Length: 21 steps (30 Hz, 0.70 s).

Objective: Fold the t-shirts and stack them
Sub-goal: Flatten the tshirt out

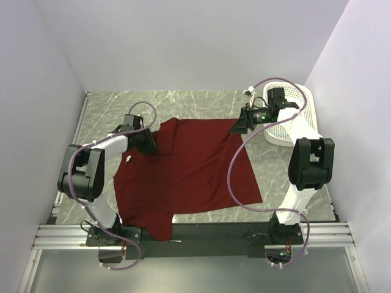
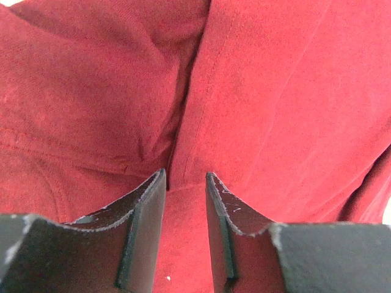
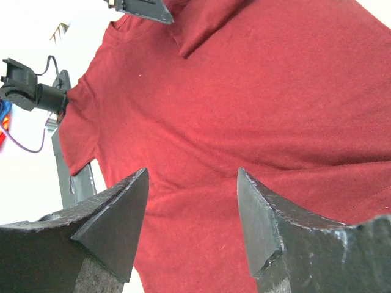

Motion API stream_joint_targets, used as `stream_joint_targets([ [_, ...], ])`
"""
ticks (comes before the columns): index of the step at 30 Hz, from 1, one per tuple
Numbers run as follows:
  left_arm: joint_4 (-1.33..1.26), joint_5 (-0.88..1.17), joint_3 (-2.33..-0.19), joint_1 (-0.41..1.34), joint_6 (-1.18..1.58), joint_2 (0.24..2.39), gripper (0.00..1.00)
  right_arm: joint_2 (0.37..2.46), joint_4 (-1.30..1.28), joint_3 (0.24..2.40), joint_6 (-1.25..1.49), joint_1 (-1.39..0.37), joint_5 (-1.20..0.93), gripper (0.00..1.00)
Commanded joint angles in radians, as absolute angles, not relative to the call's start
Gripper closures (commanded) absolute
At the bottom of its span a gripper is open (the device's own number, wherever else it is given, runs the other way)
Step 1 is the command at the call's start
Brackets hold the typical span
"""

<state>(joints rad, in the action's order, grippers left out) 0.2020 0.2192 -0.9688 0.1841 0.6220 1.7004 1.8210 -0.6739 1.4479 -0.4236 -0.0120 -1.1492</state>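
A dark red t-shirt (image 1: 189, 171) lies spread on the marble table, with a small white tag (image 1: 129, 160) at its left edge. One far-left part is folded over onto the body. My left gripper (image 1: 151, 145) sits low on that folded part. In the left wrist view its jaws (image 2: 185, 177) stand a narrow gap apart, with red cloth (image 2: 275, 91) showing between and beneath them, not pinched. My right gripper (image 1: 235, 129) hovers at the shirt's far right corner. Its jaws (image 3: 192, 172) are wide apart above the cloth (image 3: 244, 91), holding nothing.
A white mesh basket (image 1: 305, 97) stands at the far right, behind the right arm. White walls close in the table on three sides. A metal rail (image 1: 195, 235) with the arm bases runs along the near edge, and the shirt's near-left sleeve lies over it.
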Motion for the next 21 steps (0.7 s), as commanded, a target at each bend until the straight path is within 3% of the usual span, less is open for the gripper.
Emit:
stream_joint_targets([
  [1, 0.164, 0.222, -1.011, 0.186, 0.621, 1.718, 0.62, 1.804, -0.666, 1.465, -0.426, -0.005, -1.161, 0.34],
  [11, 0.212, 0.178, -1.043, 0.187, 0.601, 1.741, 0.62, 1.801, -0.664, 1.463, -0.423, -0.005, -1.161, 0.34],
  [21, 0.225, 0.235, -1.051, 0.192, 0.583, 1.779, 0.70, 1.799, -0.666, 1.466, -0.426, -0.005, -1.160, 0.34],
])
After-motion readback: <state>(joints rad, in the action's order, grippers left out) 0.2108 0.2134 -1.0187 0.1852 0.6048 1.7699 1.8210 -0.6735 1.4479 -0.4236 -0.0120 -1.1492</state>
